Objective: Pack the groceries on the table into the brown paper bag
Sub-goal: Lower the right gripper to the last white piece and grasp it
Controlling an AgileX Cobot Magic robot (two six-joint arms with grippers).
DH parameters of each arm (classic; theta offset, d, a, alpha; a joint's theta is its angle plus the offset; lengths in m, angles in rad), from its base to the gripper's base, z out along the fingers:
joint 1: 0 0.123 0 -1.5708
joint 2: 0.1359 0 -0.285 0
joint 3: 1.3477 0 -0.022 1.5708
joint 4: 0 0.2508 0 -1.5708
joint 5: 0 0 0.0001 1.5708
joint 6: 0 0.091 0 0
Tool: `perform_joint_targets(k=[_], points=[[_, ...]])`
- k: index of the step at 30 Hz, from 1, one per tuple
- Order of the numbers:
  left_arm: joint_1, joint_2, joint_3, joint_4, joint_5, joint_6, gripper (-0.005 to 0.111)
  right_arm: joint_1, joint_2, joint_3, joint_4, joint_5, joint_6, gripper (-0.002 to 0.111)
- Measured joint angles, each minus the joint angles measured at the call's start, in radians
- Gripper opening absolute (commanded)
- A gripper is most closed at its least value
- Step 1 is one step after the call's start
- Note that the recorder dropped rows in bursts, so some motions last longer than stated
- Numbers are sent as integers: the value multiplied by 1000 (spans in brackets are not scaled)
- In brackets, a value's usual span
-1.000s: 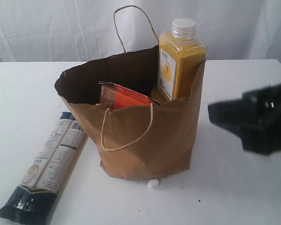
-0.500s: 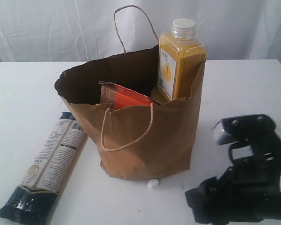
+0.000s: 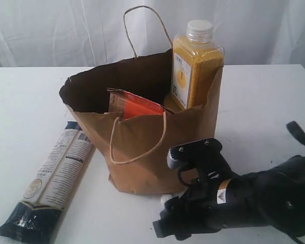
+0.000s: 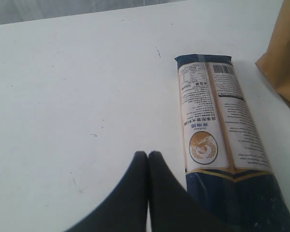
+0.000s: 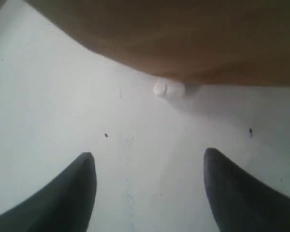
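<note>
Brown paper bag (image 3: 157, 152) stands upright on the white surface (image 3: 25, 101), holding a yellow-grain bottle (image 3: 195, 66) with a white cap and a brown pouch (image 3: 134, 105) with an orange label, while a long navy-cream packet (image 3: 53, 175) lies flat just beside the bag. Left pincer (image 4: 148, 153) is clenched on nothing, near the packet's dark end. Right pincer (image 5: 148, 152) sits low by the bag's base, jaws spread and grasping nothing, facing a small white lump (image 5: 168, 89) against the bag.
</note>
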Motion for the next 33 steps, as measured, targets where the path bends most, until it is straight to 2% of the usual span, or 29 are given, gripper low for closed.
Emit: perform_joint_targets(k=[17,21,28,30,33], points=[[0,0,0,0,0,0,0,1,221,-86,23,-84,-2,60],[0,0,0,0,0,0,0,1,242,-88,23,-142,-62,51],[0,0,0,0,0,0,0,1,299,-96,23,-252,-148,50],[0,0,0,0,0,0,0,1,312,-98,23,-286,-158,43],[0,0,0,0,0,0,0,1,322,-100,23,-294,-161,25]])
